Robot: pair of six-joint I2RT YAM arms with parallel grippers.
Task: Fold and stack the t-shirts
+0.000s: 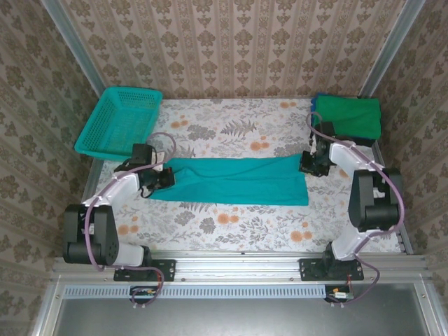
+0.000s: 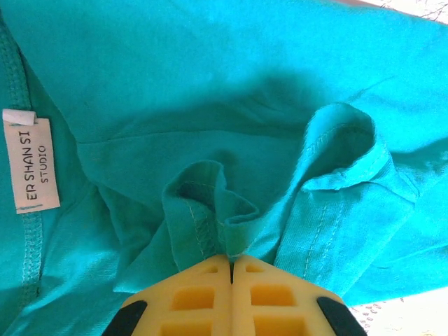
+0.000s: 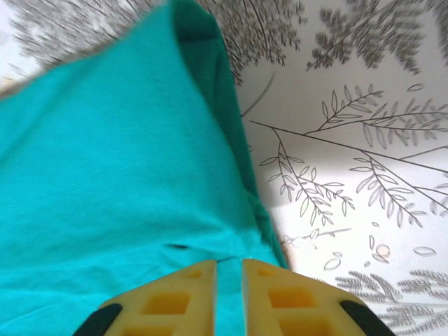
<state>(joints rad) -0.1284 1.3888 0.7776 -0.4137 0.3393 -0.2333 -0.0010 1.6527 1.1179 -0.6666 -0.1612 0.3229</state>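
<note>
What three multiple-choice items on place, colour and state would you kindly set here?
1. Where does the teal plastic mesh basket stand? A. far left of the floral table B. far right C. near edge
2. What colour is the uppermost folded cloth t-shirt at far right? A. black B. green C. white
3. How is the left gripper? A. wide open B. shut on the teal cloth t-shirt C. shut on the basket
A: it sits in the far left corner. B: green cloth lies on top. B: its jaws meet, pinching teal folds.
</note>
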